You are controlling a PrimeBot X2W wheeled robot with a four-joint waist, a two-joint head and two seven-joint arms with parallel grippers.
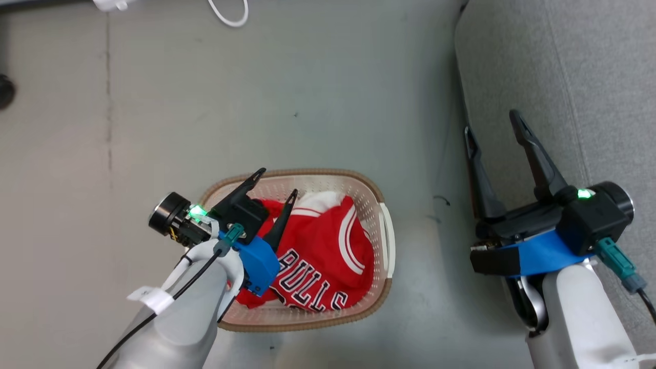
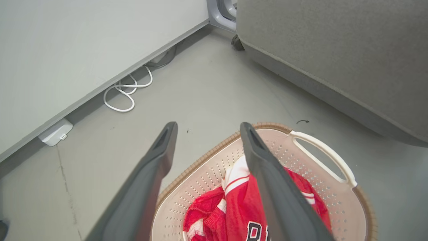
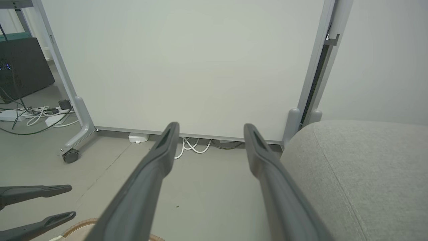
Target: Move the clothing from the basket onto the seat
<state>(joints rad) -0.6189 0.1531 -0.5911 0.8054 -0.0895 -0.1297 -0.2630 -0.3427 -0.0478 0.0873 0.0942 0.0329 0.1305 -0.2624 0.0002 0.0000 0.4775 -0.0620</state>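
**Left arm poised over the basket, nothing lifted yet**

I have the left gripper (image 1: 279, 182) hanging above the basket (image 1: 333, 173), at its left side. Its two fingers are spread wide with nothing between them. In the left wrist view one finger (image 2: 267, 174) lies across the red cloth and the other sits outside the brown rim. I judge that as a line-up for a downward reach, not a grip.

The clothing (image 1: 328, 246) lies heaped inside the basket, which stands on the grey floor (image 1: 307, 92). The jersey (image 2: 247, 207) is on top, its black-and-white lettering facing up. A second red piece looks bunched against it on one side. None of it has reached the seat (image 1: 564, 77), so the task is at its start.

I keep the right gripper (image 1: 492, 123) parked over the near edge of the seat, fingers released and empty. From there it is out of the left arm's way and close to where the cloth must land.

The basket sits near the seat, with its white handle (image 2: 324, 150) on the side facing the cushion, so the carry should be short. My next move calls for shifting the left fingers inward, so both clear the rim before they drop into the heap. The cloth is limp, so a pinch on a raised fold should hold best. A trailing end could snag on the rim.
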